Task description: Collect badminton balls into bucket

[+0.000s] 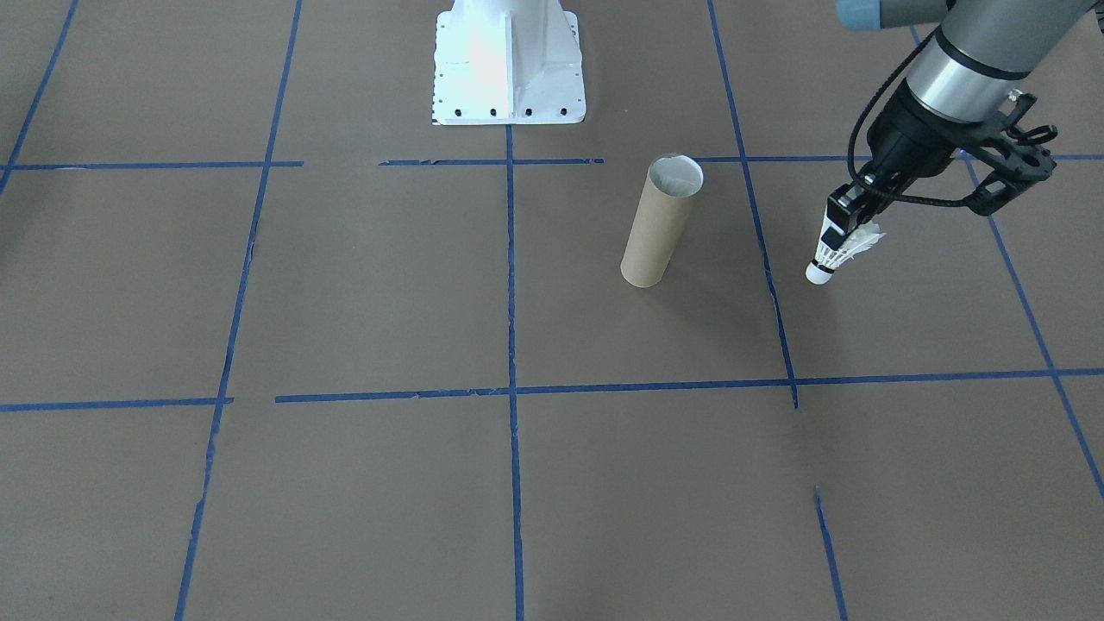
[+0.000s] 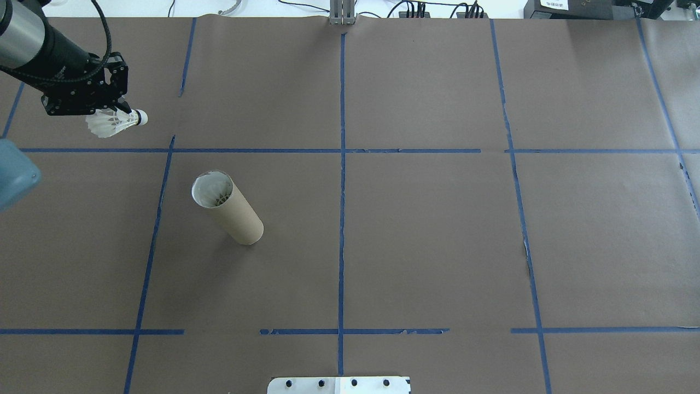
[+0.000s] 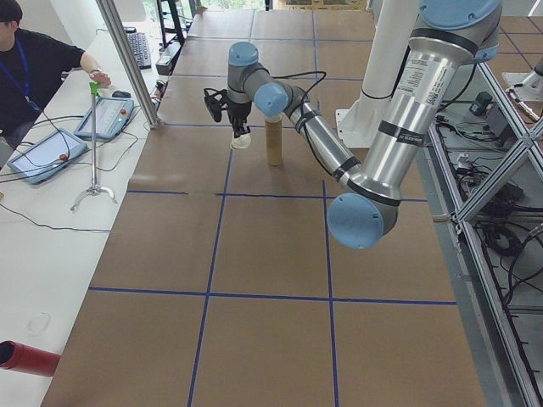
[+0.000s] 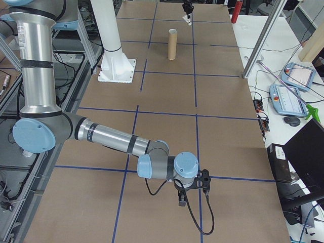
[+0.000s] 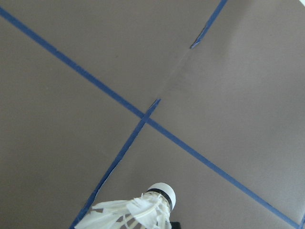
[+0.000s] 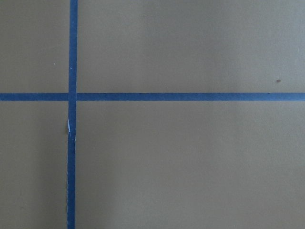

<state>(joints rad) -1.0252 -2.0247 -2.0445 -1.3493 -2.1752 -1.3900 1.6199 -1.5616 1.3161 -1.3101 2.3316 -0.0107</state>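
Gripping the shuttlecock [image 1: 835,255] by its feather skirt, left gripper [image 1: 849,220] fingers pinched onto the white feathers, cork tip hanging below the fingertips and pointing down toward the brown table [image 1: 362,285]. From overhead, same shuttlecock [image 2: 116,123] poking out sideways beyond the black fingers [image 2: 112,104] of the left gripper [image 2: 112,112], thin black band and rounded tip clear of them. In the left wrist view, feathers and cork [image 5: 143,210] low in the picture, blue tape lines [image 5: 143,114] crossing on the table beneath.

Standing upright well to one side of the fingers, toward the table's middle: the tan cardboard bucket [image 1: 660,222], open mouth up, whitish inside, with what looks like white feathers already down in it [image 2: 214,191], though too small to tell for sure. Not touching gripper or shuttlecock.

White pedestal base [image 1: 509,65] farther off, behind the bucket.

Right gripper [image 4: 183,198] seen only in the right side view, well above the table and far from the bucket; finger state impossible to tell. A person [image 3: 34,68] seated at the side bench.
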